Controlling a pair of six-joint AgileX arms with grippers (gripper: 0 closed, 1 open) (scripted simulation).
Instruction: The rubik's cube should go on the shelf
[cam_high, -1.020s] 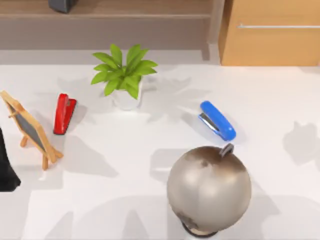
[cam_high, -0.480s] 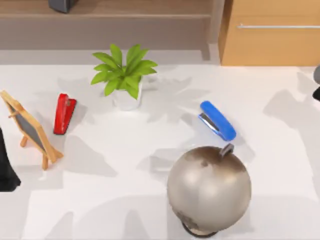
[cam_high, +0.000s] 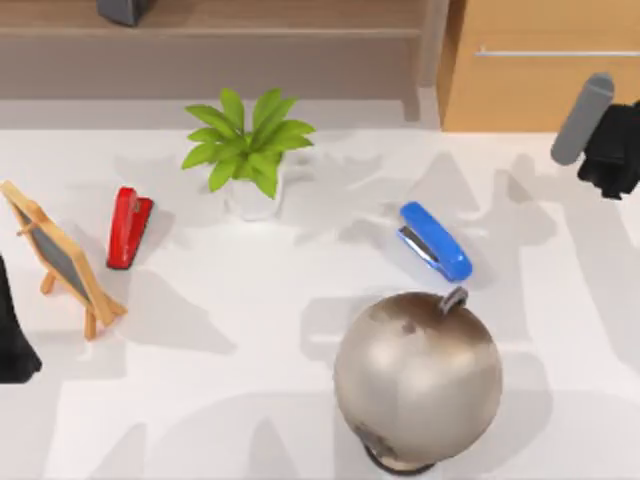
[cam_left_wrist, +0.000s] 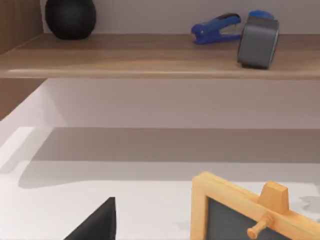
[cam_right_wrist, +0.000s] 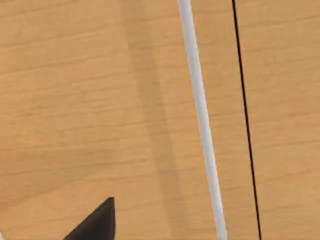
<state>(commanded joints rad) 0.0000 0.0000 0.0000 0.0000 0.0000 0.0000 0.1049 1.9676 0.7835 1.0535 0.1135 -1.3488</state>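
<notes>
The right claw (cam_high: 612, 160) hovers at the bench's (cam_high: 300, 330) right edge, facing the cabinet (cam_high: 540, 90) and its handle (cam_right_wrist: 200, 115). How far it is open, and where the cube lies relative to it, I cannot tell. The left arm (cam_high: 12, 340) is parked at the left edge, facing the shelf (cam_left_wrist: 150, 60).

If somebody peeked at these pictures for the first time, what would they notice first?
Probably the big grey globe at the near edge of the table, and the bright green plant in its white pot farther back. Then the red stapler on the left by the little easel chalkboard, the blue stapler just behind the globe, and the right arm in front of the orange-wood cabinet.
</notes>
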